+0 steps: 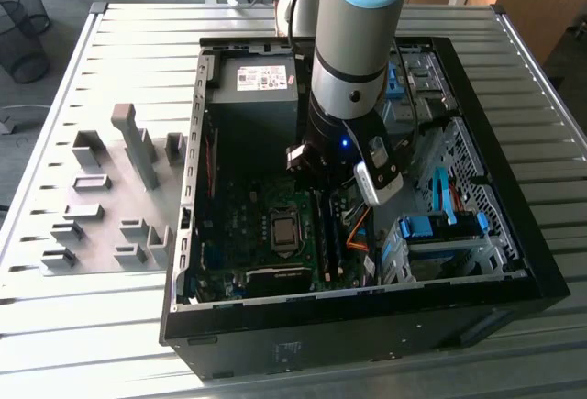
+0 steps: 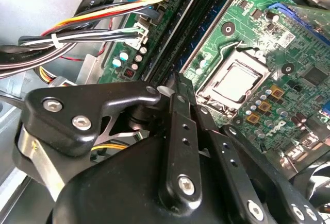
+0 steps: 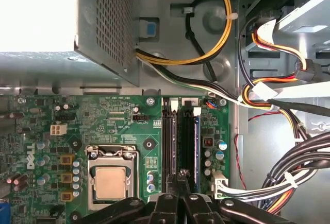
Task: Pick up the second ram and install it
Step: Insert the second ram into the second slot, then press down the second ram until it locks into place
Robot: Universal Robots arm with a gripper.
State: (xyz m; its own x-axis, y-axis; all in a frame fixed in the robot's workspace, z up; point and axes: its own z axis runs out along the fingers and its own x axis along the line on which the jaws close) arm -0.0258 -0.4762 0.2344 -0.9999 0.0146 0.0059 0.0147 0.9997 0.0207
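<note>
Arm reaches into the open PC case (image 1: pixel 362 312) on the table (image 1: pixel 110 326), gripper (image 3: pixel 181 178) low over the motherboard (image 3: pixel 103 126) memory slots (image 3: pixel 169 136), beside the CPU socket (image 3: pixel 110 182). Fingers (image 2: pixel 180 105) nearly closed, tips together at the slots; cannot tell if they grip anything. Ram (image 3: pixel 196 141), blue stick, stands seated in a slot just beside the fingertips. Cable bundle (image 3: pixel 289 167) lies off to one side.

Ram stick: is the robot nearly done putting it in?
Probably close. One blue ram stick already stands in a slot on the motherboard. The gripper is down at the neighbouring slot. I cannot tell whether another stick is seated there yet.
</note>
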